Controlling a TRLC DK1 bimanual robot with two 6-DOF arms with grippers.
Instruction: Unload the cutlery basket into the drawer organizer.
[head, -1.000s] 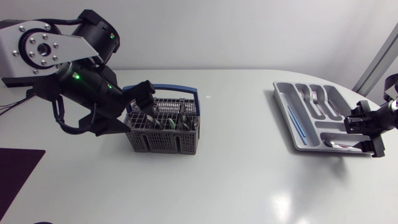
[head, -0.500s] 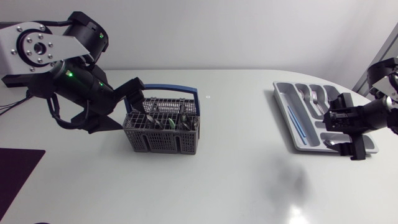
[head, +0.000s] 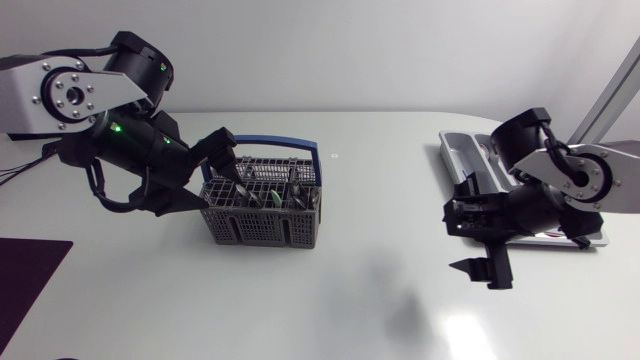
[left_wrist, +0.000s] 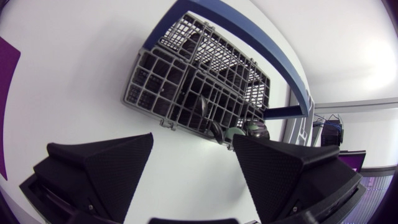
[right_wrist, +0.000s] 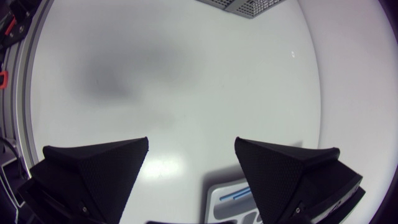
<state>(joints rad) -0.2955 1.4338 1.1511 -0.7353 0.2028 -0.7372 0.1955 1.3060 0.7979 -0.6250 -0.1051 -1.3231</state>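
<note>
You held the left gripper (head: 213, 178) open and empty just beside the basket (head: 262, 212), probably to reach the cutlery (head: 272, 192) standing in it. The right gripper (head: 484, 250), also open and empty, hung well apart from the basket, near the organizer (head: 456, 152).

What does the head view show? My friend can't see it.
A grey cutlery basket with a blue handle, cutlery inside, stands on a white table, the left end effector open at its left end. The right end effector, open and empty, is beside a grey drawer organizer partly hidden by its arm.
</note>
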